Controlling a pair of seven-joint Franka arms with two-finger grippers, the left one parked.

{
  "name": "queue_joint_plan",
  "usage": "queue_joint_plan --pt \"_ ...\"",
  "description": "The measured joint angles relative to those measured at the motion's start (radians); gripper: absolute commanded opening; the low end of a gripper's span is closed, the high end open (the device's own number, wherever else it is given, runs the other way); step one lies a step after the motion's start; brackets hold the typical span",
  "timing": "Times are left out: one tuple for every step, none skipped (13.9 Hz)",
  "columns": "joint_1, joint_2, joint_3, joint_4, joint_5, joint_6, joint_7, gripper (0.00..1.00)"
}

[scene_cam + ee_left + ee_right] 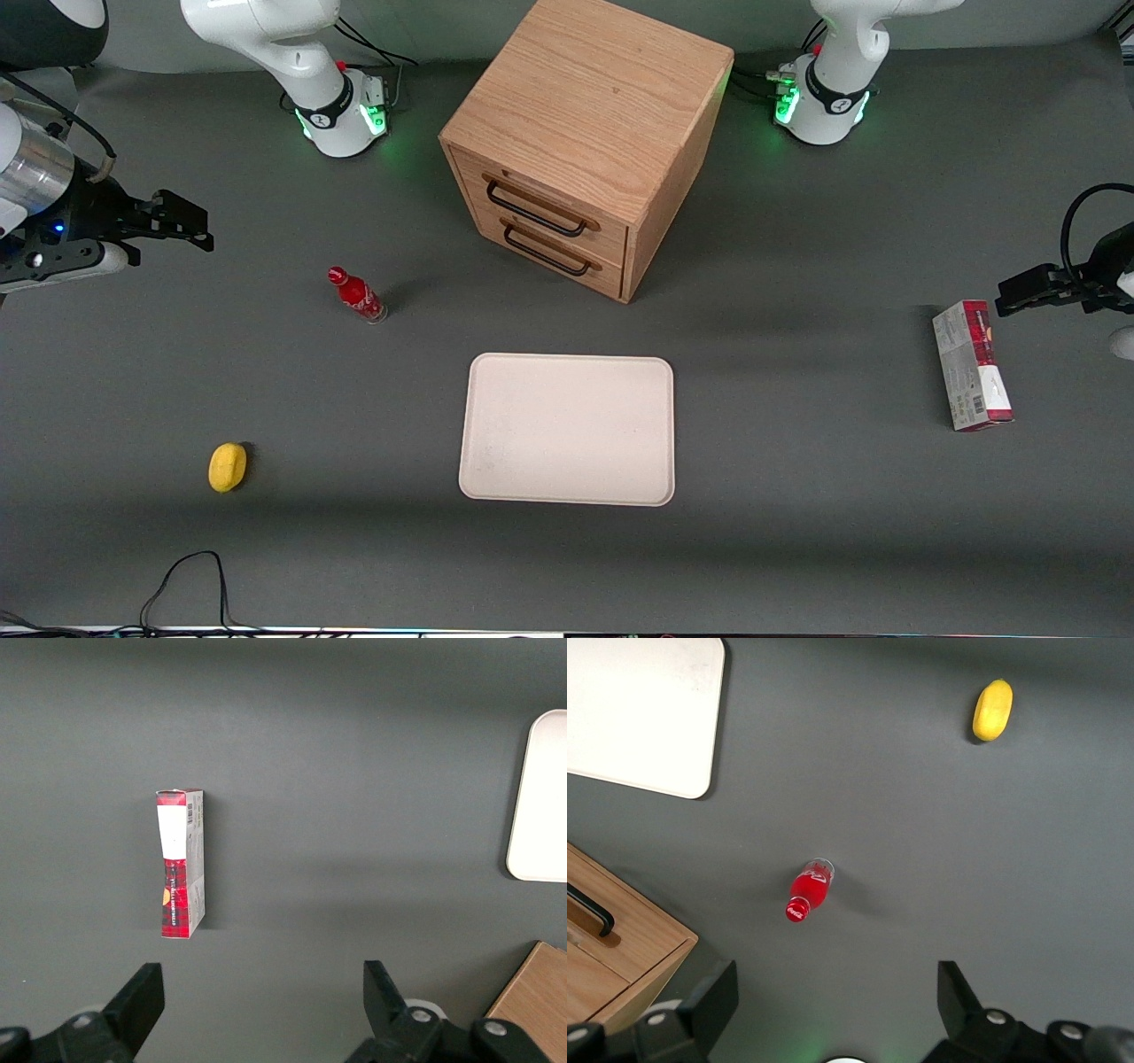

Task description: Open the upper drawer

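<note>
From my remote seat I had the gripper (190, 226) hanging above the desk (797, 532) at the working arm's end, its jaws spread wide with nothing between them, as the wrist view confirmed. Beneath the jaws, and a little nearer the front camera, stood the red bottle (356, 295) upright; nearer that camera again lay the yellow lemon (228, 466), well apart from it. Past the bottle, toward the middle of the desk, sat the oak cabinet (589, 97), and the upper drawer (540, 206) was shut flush, well apart from the jaws, with its thin black bar handle (535, 211) just above the matching lower drawer (549, 251). I judged the drawer itself to be stiff, solid wood, not fragile, probably sliding with some friction, while the cabinet looked heavy enough to stay put under a steady pull. The handle was the only sensible hold: rigid, narrow, smooth and likely a bit slippery, so I reckoned the jaws ought to close around the middle of the bar, squarely, and pull straight out along the drawer's travel. The twin handle just below was the risk. In front of the cabinet lay the cream tray (496, 461), and toward the parked arm's end the red carton (970, 368).
</note>
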Motion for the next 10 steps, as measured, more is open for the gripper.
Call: queue_joint_plan --pt "0.0 0.0 -0.001 0.002 0.0 -0.001 0.0 1.0" --pt "0.0 0.0 -0.001 0.004 0.001 -0.006 0.0 1.0" --pt "0.0 0.0 -0.001 0.007 0.001 -0.017 0.0 1.0" --pt "0.0 0.0 -0.002 0.009 0.001 -0.022 -0.002 1.0" --pt "0.0 0.0 -0.002 0.011 0.001 -0.024 -0.004 1.0" --pt "0.0 0.0 -0.002 0.012 0.001 -0.026 -0.007 1.0" --pt "0.002 0.0 -0.001 0.013 0.001 -0.03 -0.008 1.0" --pt "0.006 0.0 -0.001 0.013 0.001 -0.031 -0.009 1.0" --pt "0.013 0.001 0.0 0.015 0.001 -0.031 -0.009 1.0" --pt "0.025 0.001 0.001 0.019 0.002 -0.032 -0.009 1.0"
